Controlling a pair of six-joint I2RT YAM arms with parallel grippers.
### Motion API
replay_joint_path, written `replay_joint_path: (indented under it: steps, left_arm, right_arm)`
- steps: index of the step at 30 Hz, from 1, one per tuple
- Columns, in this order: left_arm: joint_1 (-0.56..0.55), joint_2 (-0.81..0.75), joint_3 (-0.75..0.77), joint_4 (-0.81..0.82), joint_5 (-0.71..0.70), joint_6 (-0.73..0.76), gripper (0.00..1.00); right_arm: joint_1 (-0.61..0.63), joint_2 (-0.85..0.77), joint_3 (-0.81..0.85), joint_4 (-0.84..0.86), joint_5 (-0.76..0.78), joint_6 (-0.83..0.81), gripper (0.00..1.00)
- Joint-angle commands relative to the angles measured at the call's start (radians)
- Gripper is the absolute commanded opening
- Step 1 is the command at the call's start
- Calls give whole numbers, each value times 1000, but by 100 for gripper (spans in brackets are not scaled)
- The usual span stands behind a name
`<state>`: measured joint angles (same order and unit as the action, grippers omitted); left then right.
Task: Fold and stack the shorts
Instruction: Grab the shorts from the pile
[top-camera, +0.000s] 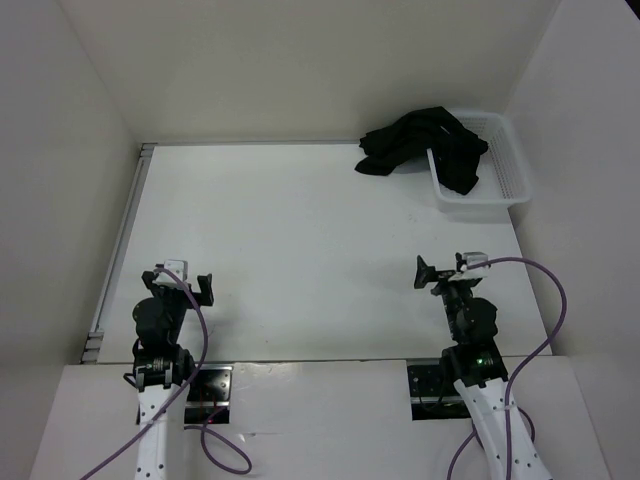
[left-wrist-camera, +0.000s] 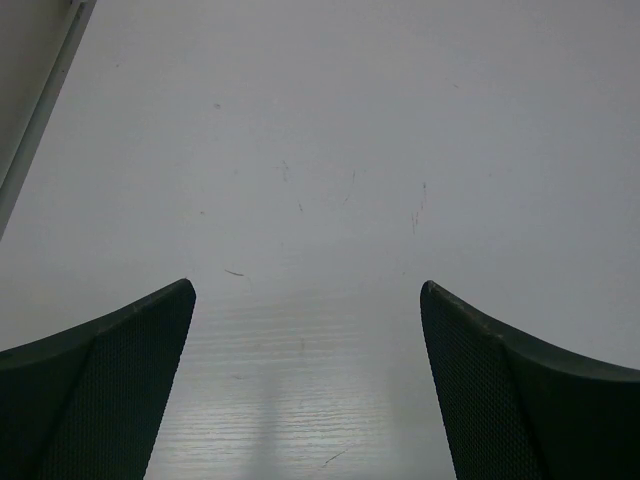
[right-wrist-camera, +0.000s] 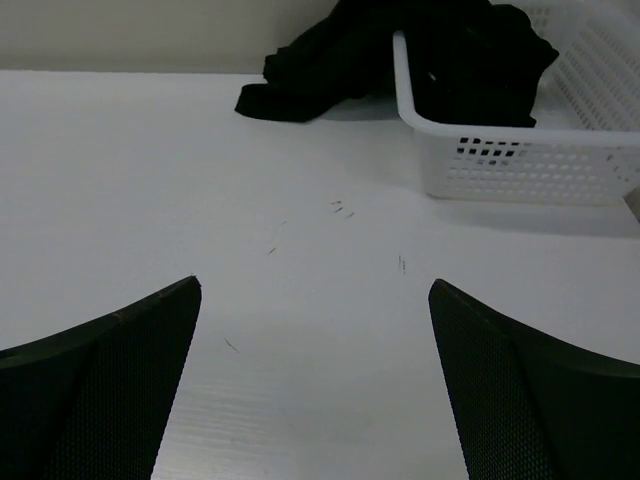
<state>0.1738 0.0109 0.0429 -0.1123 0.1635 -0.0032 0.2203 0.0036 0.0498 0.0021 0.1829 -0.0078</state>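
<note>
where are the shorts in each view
Top external: the shorts are at the far right, draped over the left rim of the basket.
Left wrist: not in it.
Right wrist: top centre, spilling out of the basket.
Shared landmark: the white basket, seen in the top and right wrist views.

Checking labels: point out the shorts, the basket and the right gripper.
shorts (top-camera: 400, 140), top external view, on the left part of the black heap.
basket (top-camera: 480, 201), top external view, on its near wall.
right gripper (right-wrist-camera: 313, 285), right wrist view, midway between its open fingertips.
</note>
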Motion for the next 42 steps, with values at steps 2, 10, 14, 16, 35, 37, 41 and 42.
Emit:
replay_joint_path:
  steps: [2, 10, 14, 16, 35, 37, 41, 42]
  left_arm:
    - [-2, -123, -29, 25, 24, 3, 100]
    - [-2, -123, -29, 25, 51, 3, 100]
    - [-2, -123, -14, -1, 312, 3, 100]
    - [-2, -123, 26, -12, 385, 3, 100]
    - [-11, 783, 655, -31, 259, 3, 100]
    - [-11, 1015, 789, -242, 258, 3, 100]
    - [-20, 1305, 1006, -481, 329, 3, 100]
    - [-20, 1352, 1025, -496, 347, 3, 100]
  right_arm:
    - [10, -14, -44, 189, -47, 35, 99]
    - [10, -14, -22, 167, 336, 445, 99]
    - [10, -14, -31, 252, 152, 318, 99]
    - [10, -14, 2, 263, 153, 392, 99]
    - [-79, 1424, 1231, -12, 402, 179, 99]
    - [-192, 1517, 1255, 54, 214, 166, 99]
    - [-401, 1807, 1548, -146, -115, 325, 99]
    - [-412, 1857, 1582, -171, -128, 325, 99]
